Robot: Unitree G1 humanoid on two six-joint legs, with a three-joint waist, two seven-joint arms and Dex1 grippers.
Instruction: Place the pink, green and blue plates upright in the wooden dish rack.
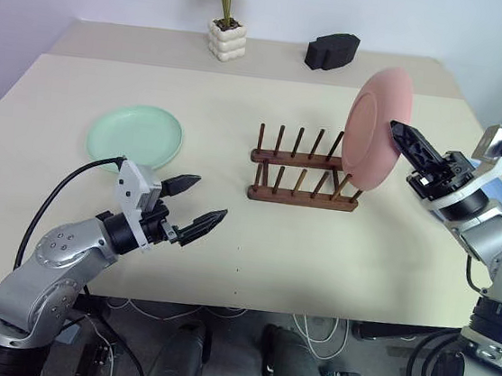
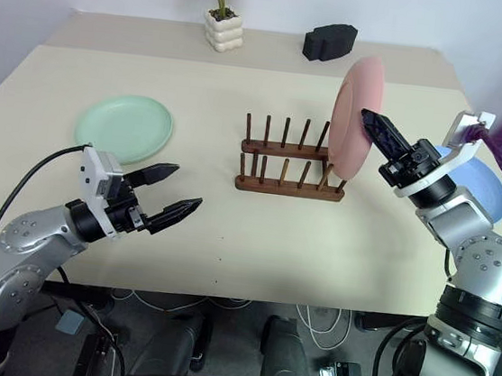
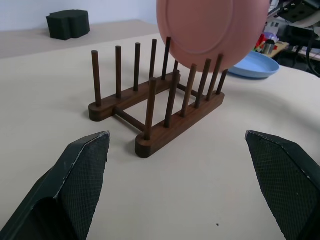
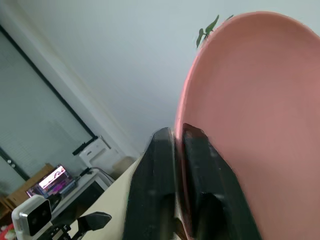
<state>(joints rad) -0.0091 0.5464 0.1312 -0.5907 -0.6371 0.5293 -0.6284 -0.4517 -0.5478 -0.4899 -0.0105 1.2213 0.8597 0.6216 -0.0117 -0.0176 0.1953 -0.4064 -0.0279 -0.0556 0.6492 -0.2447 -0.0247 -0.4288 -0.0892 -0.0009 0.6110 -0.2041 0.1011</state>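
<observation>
Pink plate (image 1: 375,130) upright in rack (image 1: 305,172) end slot, rim pinched by right gripper (image 2: 373,125) jaws. Left gripper (image 1: 193,205) jaws wide, empty. Plate judged stiff, light, smooth; take rim.

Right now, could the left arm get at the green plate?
Probably yes. The green plate lies flat on the table, just beyond the open left gripper, with bare tabletop between them. The wooden dish rack stands off to the side.
</observation>
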